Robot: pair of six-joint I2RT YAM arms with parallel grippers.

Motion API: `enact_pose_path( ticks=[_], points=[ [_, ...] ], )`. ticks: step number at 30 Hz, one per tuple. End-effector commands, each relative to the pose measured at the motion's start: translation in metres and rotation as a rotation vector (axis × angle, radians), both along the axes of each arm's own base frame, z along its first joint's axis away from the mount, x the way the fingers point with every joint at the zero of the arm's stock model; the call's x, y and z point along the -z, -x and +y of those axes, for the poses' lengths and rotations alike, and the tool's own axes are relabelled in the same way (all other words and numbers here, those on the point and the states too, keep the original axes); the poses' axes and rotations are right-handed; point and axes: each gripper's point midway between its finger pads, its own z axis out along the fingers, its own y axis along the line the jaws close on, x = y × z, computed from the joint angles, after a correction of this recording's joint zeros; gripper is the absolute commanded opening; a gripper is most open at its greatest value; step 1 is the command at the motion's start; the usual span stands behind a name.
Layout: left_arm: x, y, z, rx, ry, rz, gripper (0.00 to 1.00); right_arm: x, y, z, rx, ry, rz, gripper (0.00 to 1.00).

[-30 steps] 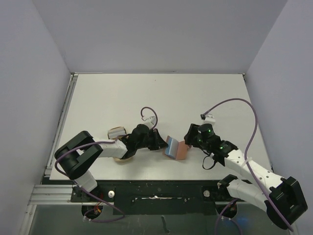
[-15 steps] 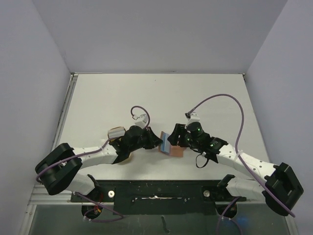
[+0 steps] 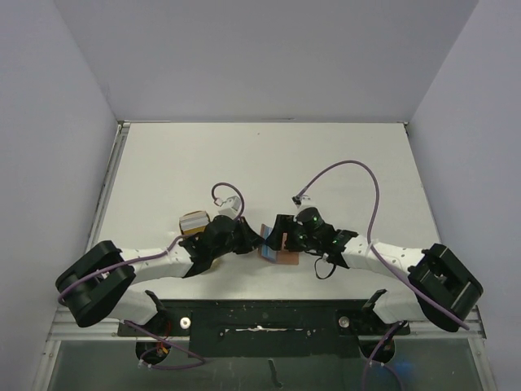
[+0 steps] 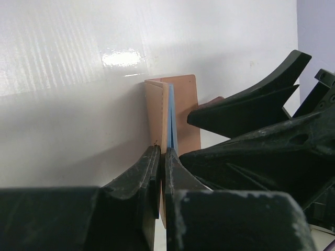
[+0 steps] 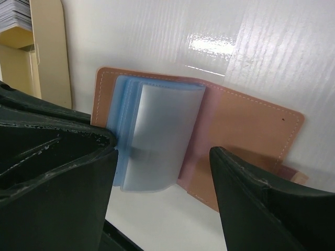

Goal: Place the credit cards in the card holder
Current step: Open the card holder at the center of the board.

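The left claw (image 3: 254, 238) is reaching in from the left and pinching the card holder (image 3: 277, 254), its two fingers pressed together on the thin reddish-brown edge of one flap. In the left wrist view that flap (image 4: 157, 112) is standing on edge between the fingertips, with light blue sleeves (image 4: 171, 117) lying against it and the other flap (image 4: 186, 104) sitting just beyond. The holder is lying open on the white bench (image 3: 326, 163), towards the near edge and about midway between left and right, with the two claws meeting over it.

The right claw (image 3: 279, 236) is hovering over the holder from the right with its fingers spread wide. In the right wrist view one finger (image 5: 57, 167) is standing on each side of the open holder (image 5: 246, 125), and whether either is touching it is not clear. Blue and clear plastic sleeves (image 5: 157, 130) are fanning out over the holder's inner face.

A pale tan case (image 3: 194, 220) is resting on the bench just left of the left claw, and grey-white credit cards (image 5: 15, 13) are showing stacked beside it at the corner of the right wrist view
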Motion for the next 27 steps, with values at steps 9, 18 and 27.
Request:
enact_pose_path(
  ticks=[9,18,27],
  points=[
    [-0.023,-0.005,0.0,-0.034,0.069,-0.046,0.0,0.006,0.001,0.015,-0.017,-0.027,-0.012,0.71],
    [-0.023,-0.002,0.002,-0.046,0.079,-0.029,0.0,0.019,0.002,0.007,0.004,0.015,0.006,0.69],
    [-0.012,-0.001,0.001,-0.04,0.056,-0.008,0.21,0.019,0.004,0.003,0.01,0.022,0.004,0.68]
  ],
)
